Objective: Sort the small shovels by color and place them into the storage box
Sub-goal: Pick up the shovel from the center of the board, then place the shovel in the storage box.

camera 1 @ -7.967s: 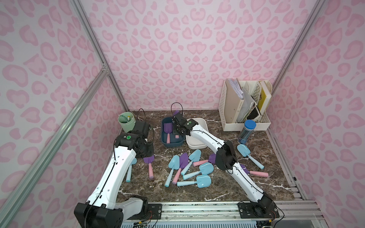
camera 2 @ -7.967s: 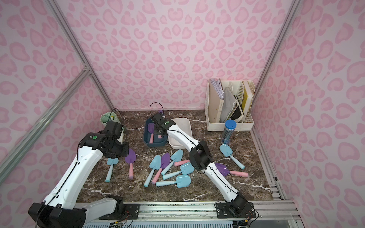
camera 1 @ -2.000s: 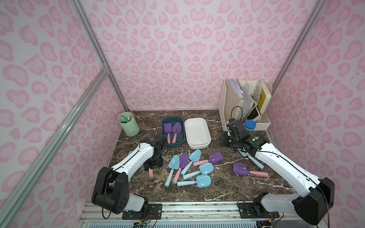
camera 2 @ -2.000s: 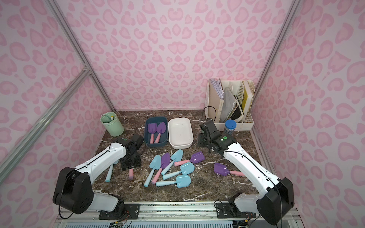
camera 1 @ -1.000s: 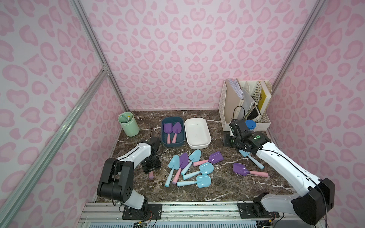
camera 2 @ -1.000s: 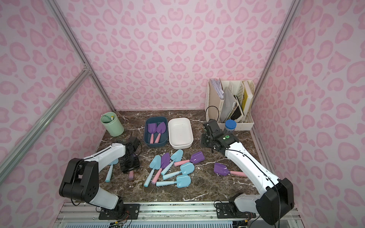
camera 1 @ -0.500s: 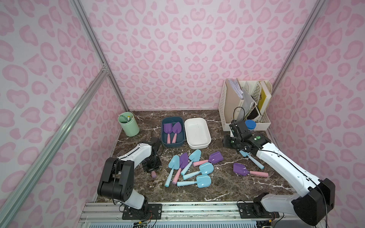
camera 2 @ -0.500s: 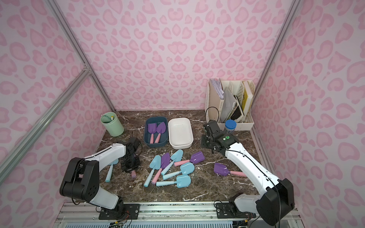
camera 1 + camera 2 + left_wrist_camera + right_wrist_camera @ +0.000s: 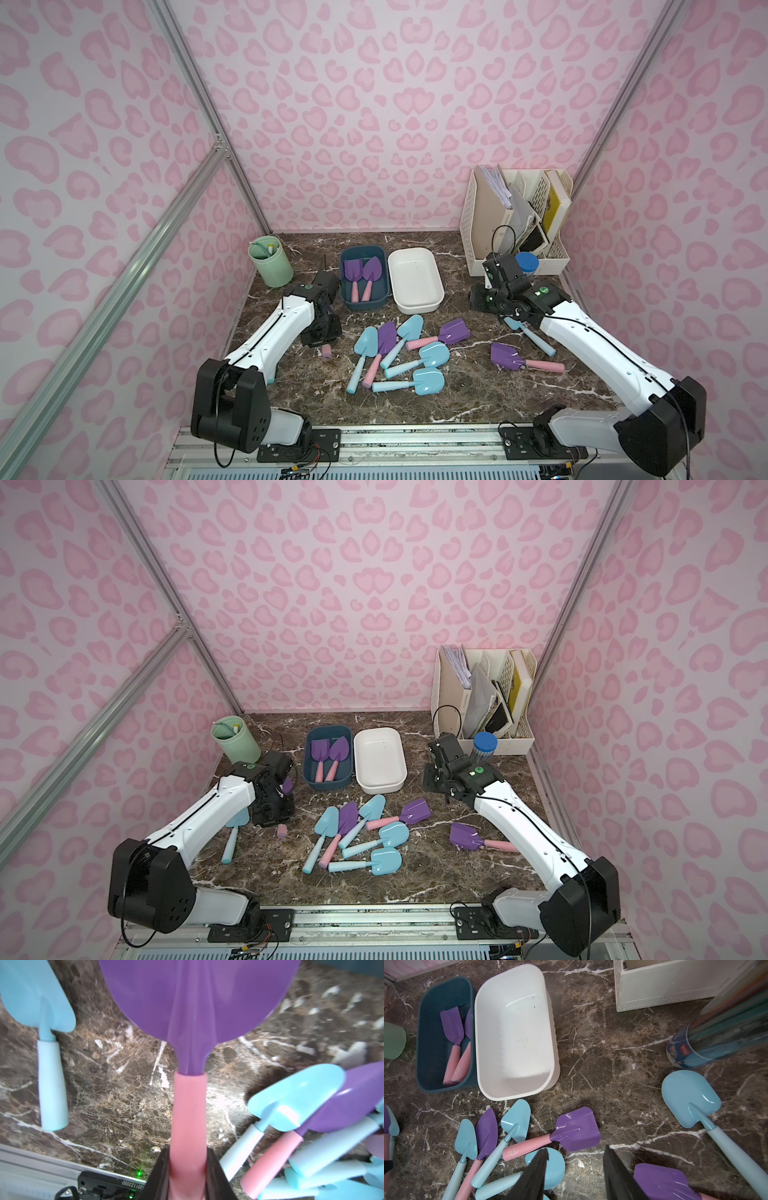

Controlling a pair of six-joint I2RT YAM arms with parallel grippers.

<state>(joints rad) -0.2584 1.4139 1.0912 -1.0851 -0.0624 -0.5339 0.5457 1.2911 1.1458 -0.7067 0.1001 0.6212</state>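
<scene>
Our left hand was pinched tight on the pink handle of a purple-bladed shovel, near the left edge of the counter. The handle's butt hung low, and we could not tell whether it was clear of the surface. Our right hand hovered over the right side with its jaws apart and nothing between them. Just beyond the left hand stood the dark blue box, and in it lay two purple shovels side by side, blades toward the far wall. Close beside it on the right, the white box held nothing. We judged the sorting to be in its early part: two purple ones were stowed and a third was in hand, headed, we supposed, for the blue box. Left on the counter were three more purple ones, two in the middle heap and one lone purple shovel on the right. All six light blue ones lay there too: four in the heap, one blue shovel near the right hand, and another blue shovel beside the left arm. No blue one was boxed, so we took the white box to be theirs and most of the work to lie ahead.
</scene>
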